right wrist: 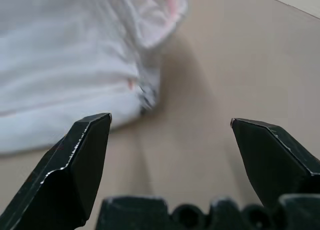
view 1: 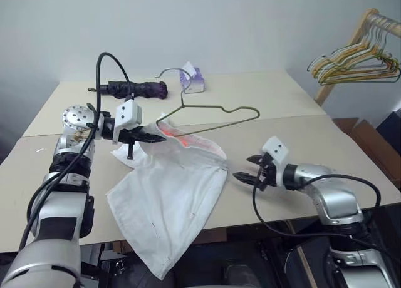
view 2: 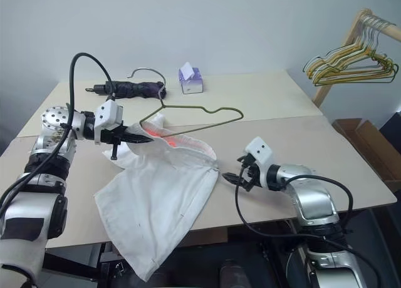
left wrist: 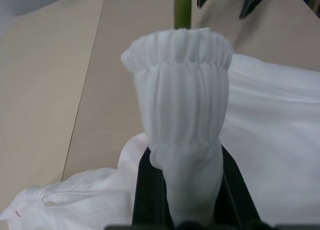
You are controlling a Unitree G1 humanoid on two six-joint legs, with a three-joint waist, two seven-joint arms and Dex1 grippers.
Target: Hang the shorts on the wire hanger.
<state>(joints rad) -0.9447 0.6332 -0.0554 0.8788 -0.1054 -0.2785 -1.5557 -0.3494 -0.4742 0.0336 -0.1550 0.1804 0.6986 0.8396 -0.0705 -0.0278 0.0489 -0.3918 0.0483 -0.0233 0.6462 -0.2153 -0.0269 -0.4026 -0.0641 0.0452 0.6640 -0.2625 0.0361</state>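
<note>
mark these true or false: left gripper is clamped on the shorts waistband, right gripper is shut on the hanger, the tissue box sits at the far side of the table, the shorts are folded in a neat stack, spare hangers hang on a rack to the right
1. The left gripper is clamped on the waistband of the shorts. True.
2. The right gripper is shut on the wire hanger. False: it is open, holding nothing, apart from the hanger.
3. The tissue box sits at the far side of the table. True.
4. The shorts lie folded in a neat stack. False: they are lifted at the waistband and one leg droops over the near table edge.
5. Spare hangers hang on a rack at the right. True.

On the table (view 1: 351,156) before me, the shorts (view 1: 166,197) drape over its near edge, the wire hanger (view 1: 216,120) just behind them, the tissue box (view 1: 192,79) farther back.
</note>
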